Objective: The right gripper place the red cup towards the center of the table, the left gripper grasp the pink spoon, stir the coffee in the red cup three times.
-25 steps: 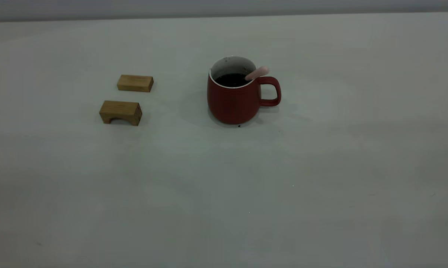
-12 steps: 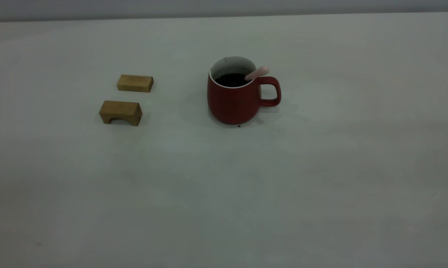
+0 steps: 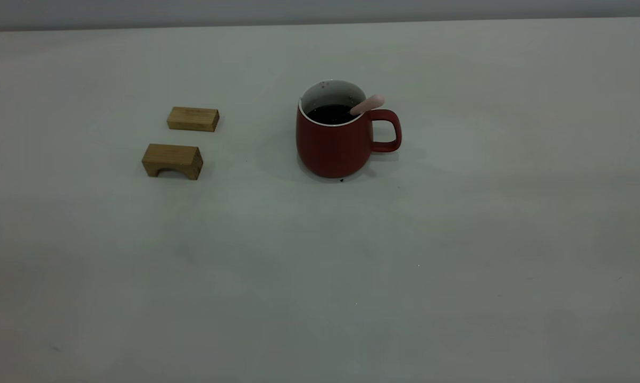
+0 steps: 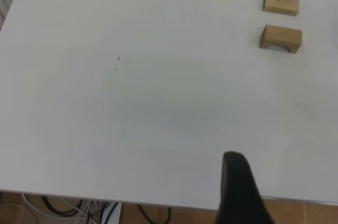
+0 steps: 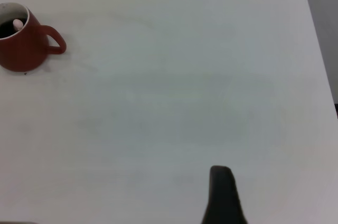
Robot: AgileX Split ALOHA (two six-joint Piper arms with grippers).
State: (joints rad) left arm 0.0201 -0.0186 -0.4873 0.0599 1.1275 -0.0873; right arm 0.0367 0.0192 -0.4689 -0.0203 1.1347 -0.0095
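The red cup stands upright near the middle of the table, its handle pointing right. Dark coffee fills it partway. The pink spoon leans in the cup, its handle resting on the rim above the cup's handle and its bowl sunk in the coffee. The right wrist view shows the cup far off, with the spoon's pink tip inside. Both arms are outside the exterior view. A dark part of my left gripper hangs over the table's edge. My right gripper hovers over bare table, far from the cup.
Two small wooden blocks sit left of the cup: a flat one and an arched one, also the flat block and arched block in the left wrist view. Cables lie on the floor past the table edge.
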